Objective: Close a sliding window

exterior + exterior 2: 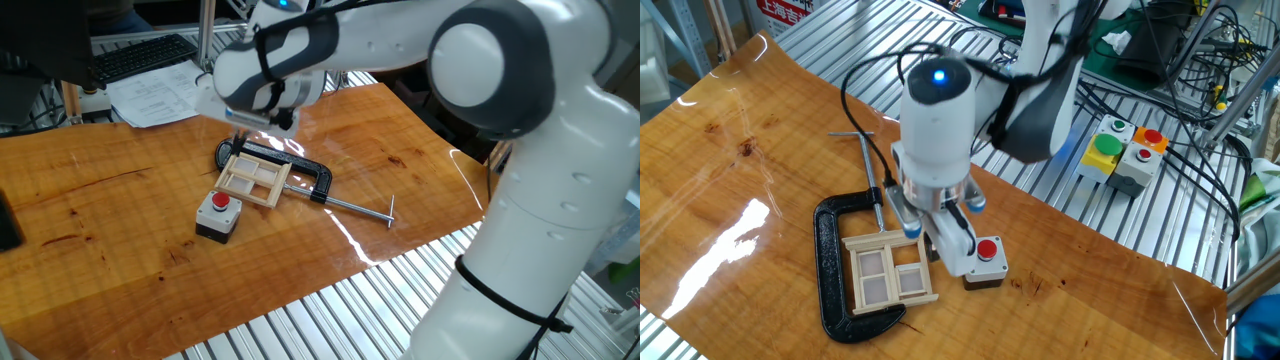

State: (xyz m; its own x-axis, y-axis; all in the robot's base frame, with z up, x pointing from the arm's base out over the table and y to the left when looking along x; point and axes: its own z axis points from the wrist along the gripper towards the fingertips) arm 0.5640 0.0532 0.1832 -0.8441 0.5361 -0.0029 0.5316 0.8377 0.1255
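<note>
Sliding window (pixel 254 177) (pixel 888 268): pale wooden three-pane frame, flat on the wooden table (pixel 120 200) (pixel 730 180), held inside a black C-clamp (pixel 300 172) (pixel 836 270). Grey box with red button (pixel 218 213) (pixel 984 259) beside it. End effector (pixel 240 142) (pixel 927 243): low over the frame's edge; fingers shut.

Pale wooden three-pane sliding window (pixel 254 178), flat on the table, within a clamp.
</note>
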